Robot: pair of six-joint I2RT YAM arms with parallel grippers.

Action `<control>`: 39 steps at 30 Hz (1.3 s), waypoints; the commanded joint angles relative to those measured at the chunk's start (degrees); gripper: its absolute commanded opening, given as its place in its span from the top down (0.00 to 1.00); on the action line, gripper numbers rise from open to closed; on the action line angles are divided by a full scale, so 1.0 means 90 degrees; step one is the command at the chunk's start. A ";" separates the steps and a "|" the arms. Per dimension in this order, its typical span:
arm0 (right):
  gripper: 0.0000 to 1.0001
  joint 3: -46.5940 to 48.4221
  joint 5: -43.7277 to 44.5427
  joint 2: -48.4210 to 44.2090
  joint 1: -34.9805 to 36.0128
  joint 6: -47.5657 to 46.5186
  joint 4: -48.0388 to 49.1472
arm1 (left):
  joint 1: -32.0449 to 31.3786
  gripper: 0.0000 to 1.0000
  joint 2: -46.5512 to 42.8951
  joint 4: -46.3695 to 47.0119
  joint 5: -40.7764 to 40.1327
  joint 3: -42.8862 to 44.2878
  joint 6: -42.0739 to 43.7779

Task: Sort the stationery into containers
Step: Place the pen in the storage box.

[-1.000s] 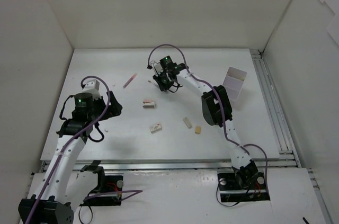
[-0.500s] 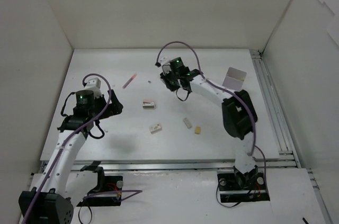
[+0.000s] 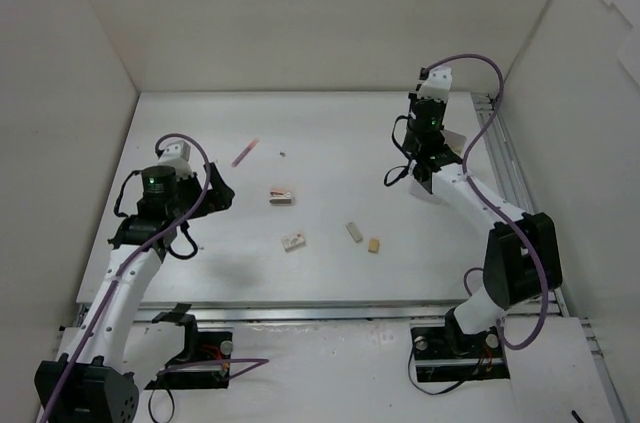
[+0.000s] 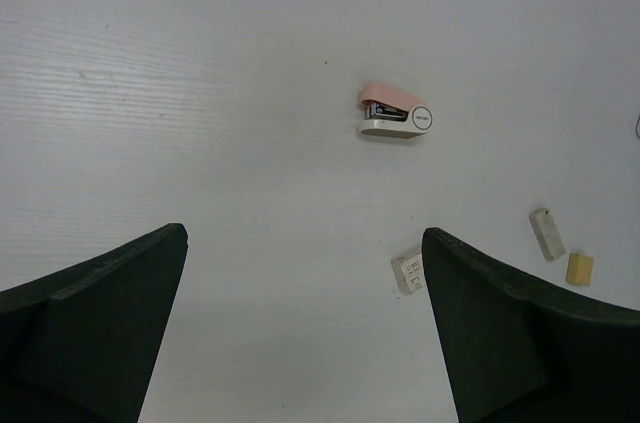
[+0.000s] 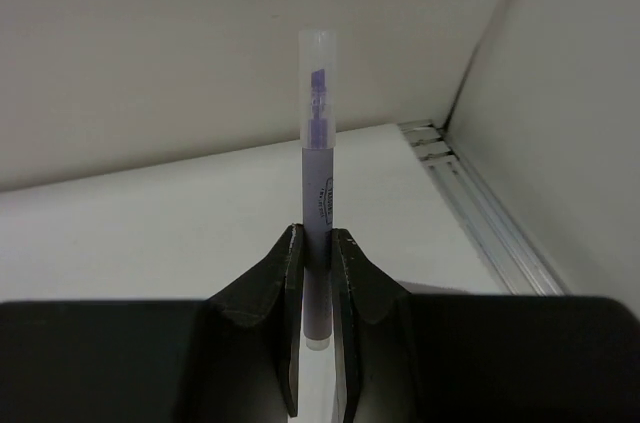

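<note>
My right gripper is shut on a lavender pen with a clear cap, held upright in the air facing the back wall. Its wrist is at the back right, over the white bin, which is mostly hidden behind it. My left gripper is open and empty above the table. On the table lie a pink pen, a white labelled eraser, a white block and a beige block. The eraser also shows in the left wrist view.
A small pink-and-white stapler lies mid-table and also shows in the left wrist view. A tiny dark speck lies near the back. Metal rails run along the right edge. White walls enclose the table.
My right arm has swung from the back middle to the back right, above the bin, carrying the lavender pen. My left arm has barely moved.
</note>
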 commanded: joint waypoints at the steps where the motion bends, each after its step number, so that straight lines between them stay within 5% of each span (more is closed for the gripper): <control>1: 1.00 0.0046 0.1466 0.0260 -0.0367 -0.0012 0.1720 | -0.0028 0.00 -0.0051 0.0284 -0.0042 0.0116 -0.0053; 14: 1.00 -0.0218 0.1584 0.1100 -0.1110 0.0311 0.2336 | -0.0028 0.00 -0.0334 0.0128 -0.0296 -0.0157 -0.0179; 34: 1.00 -0.0305 0.1584 0.2087 -0.1218 0.1063 0.2366 | -0.0028 0.00 -0.0529 0.0069 -0.0384 -0.0284 -0.0209; 39: 0.90 -0.0550 0.1729 0.1940 -0.1082 0.1249 0.2366 | -0.0028 0.00 -0.0558 0.0050 -0.0394 -0.0304 -0.0209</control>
